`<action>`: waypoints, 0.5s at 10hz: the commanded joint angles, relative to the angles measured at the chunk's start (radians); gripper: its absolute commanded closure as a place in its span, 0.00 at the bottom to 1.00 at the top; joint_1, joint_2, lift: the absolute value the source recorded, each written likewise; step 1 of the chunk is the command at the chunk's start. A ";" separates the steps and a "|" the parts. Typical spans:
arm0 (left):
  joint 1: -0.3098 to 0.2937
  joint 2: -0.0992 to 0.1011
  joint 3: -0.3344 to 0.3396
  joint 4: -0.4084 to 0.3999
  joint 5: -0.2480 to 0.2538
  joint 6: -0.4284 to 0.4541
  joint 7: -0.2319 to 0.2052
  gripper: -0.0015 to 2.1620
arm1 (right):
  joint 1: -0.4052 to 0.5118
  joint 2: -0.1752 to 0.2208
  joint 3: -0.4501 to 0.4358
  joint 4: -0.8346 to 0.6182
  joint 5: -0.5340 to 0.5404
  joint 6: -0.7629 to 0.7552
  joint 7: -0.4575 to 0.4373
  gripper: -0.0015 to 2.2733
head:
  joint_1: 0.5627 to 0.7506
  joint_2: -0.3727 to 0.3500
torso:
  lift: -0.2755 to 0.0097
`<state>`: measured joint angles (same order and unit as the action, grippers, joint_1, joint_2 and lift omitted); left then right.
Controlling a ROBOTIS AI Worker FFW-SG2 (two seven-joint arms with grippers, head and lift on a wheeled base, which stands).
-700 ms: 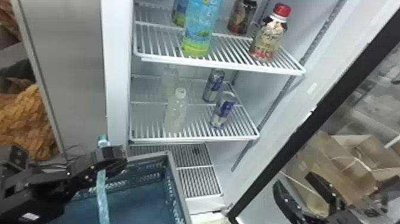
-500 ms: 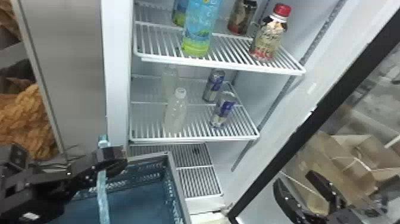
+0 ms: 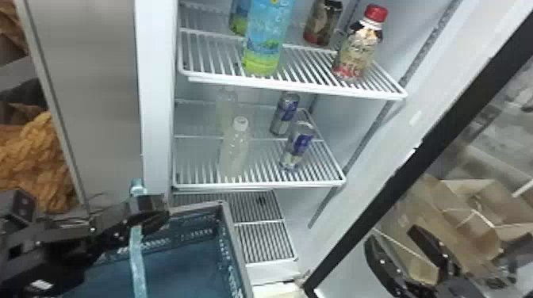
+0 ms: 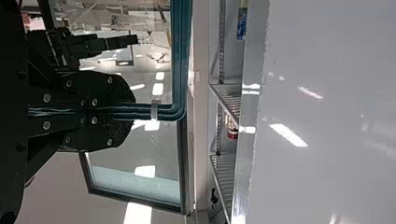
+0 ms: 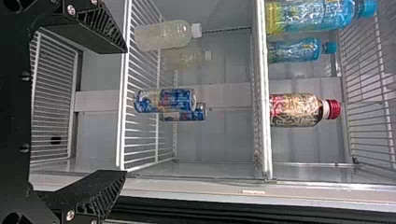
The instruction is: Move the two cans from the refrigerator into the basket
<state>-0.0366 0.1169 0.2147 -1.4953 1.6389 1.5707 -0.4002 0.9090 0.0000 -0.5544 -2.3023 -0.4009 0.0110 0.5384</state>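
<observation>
Standing upright near the middle shelf's [image 3: 257, 184] right edge: front can [image 3: 296, 148], rear can [image 3: 284, 114]. Open room between them and pale bottles [image 3: 234, 154]. Right gripper [image 3: 392, 234] wide, empty; left gripper [image 3: 156, 214] narrow, holding basket's [image 3: 236, 245] handle [image 3: 137, 253].

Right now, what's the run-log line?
front can and rear can: on refrigerator shelf | left gripper: shut on basket handle | right gripper: open, empty

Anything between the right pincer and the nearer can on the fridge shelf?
Nothing visible stands between the right pincer and the nearer can. The white-capped bottle stands to that can's left and the other can behind it, so neither should block a frontal approach.
</observation>
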 commanded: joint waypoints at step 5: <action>-0.003 -0.003 -0.001 -0.001 0.002 0.001 0.000 0.55 | -0.131 0.001 0.020 0.139 0.002 -0.080 -0.021 0.05 | 0.70 0.03 | 0.20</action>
<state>-0.0383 0.1149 0.2136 -1.4952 1.6397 1.5707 -0.4004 0.7944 0.0000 -0.5368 -2.1910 -0.3959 -0.0511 0.5165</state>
